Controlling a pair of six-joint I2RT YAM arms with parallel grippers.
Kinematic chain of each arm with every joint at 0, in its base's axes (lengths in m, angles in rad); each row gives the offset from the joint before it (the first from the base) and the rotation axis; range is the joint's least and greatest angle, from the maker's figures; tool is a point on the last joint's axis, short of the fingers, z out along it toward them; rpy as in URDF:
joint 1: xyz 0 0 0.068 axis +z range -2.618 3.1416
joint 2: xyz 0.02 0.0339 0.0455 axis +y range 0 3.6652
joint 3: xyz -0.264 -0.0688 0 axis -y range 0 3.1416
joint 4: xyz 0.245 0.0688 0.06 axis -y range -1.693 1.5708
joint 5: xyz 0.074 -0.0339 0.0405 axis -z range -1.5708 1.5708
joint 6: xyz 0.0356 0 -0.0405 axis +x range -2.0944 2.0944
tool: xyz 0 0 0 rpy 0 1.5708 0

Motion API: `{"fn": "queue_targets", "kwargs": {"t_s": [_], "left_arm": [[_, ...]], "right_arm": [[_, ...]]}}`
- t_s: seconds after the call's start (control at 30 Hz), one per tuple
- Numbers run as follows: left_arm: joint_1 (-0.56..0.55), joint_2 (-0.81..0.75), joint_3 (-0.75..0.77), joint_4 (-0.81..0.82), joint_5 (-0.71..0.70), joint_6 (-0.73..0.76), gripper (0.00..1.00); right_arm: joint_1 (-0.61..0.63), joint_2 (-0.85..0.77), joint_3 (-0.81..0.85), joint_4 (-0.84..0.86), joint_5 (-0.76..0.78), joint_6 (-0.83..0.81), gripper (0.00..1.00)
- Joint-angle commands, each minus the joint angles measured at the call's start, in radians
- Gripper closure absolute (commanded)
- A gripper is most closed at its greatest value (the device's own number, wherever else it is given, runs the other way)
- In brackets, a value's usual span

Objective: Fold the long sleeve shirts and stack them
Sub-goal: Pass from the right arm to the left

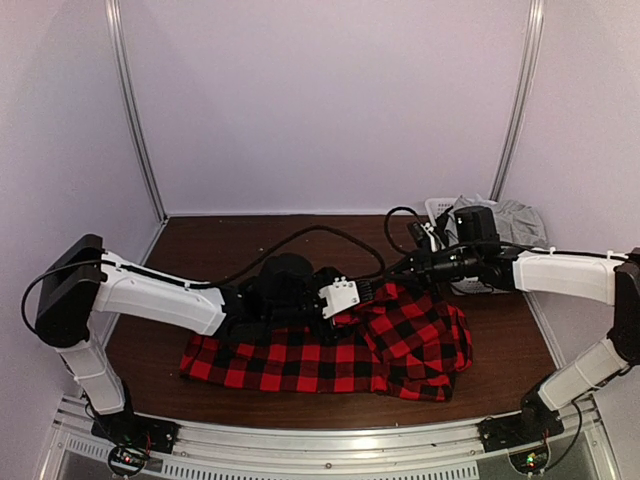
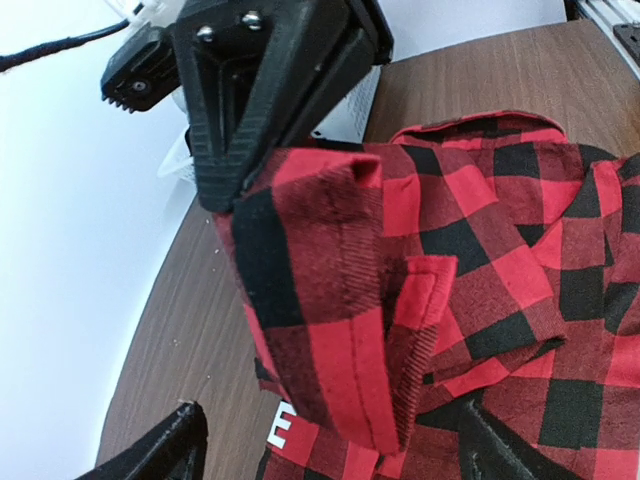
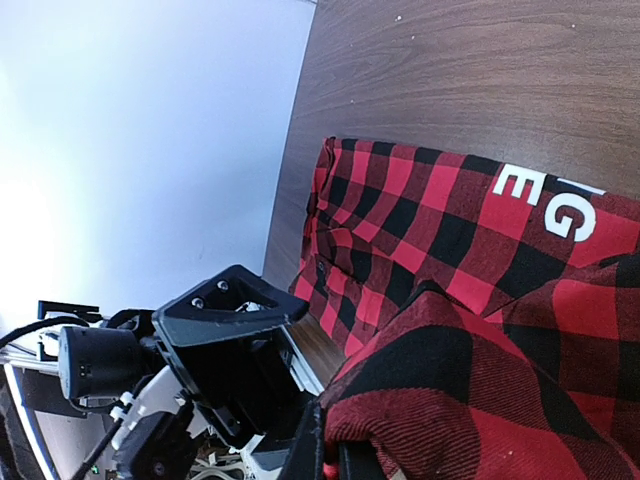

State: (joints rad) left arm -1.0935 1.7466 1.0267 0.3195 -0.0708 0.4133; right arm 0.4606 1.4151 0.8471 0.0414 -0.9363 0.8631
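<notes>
Inspector: Findings?
Operator: Right gripper pinches a fold of the flannel shirt, which lies mid table; left gripper spread, empty.
Inspector: Advise carrying the fold across level, aligning edges before release.

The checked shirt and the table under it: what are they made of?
The shirt looks like soft woven flannel, probably cotton: matte, with fine diagonal weave lines and stitched hems. The table looks like wood or wood-look laminate: dark brown grain streaks, smooth surface; which, I cannot tell.
</notes>
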Motion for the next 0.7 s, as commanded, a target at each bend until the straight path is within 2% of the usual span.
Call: {"fn": "queue_targets", "kwargs": {"t_s": [0.0, 0.1, 0.37, 0.67], "left_arm": [[-0.003, 0.034, 0.036, 0.118, -0.029, 0.127, 0.12], [-0.009, 0.064, 0.064, 0.123, -0.044, 0.165, 0.14], [-0.018, 0.112, 0.115, 0.176, -0.071, 0.168, 0.3], [-0.02, 0.128, 0.146, 0.114, -0.035, 0.137, 0.67]], "right_arm": [[0.006, -0.016, -0.016, 0.098, -0.032, 0.076, 1.0], [0.006, -0.017, -0.029, 0.114, -0.035, 0.091, 1.0], [0.006, -0.019, -0.049, 0.13, -0.04, 0.1, 1.0], [0.006, -0.018, -0.055, 0.127, -0.038, 0.086, 0.97]]}}
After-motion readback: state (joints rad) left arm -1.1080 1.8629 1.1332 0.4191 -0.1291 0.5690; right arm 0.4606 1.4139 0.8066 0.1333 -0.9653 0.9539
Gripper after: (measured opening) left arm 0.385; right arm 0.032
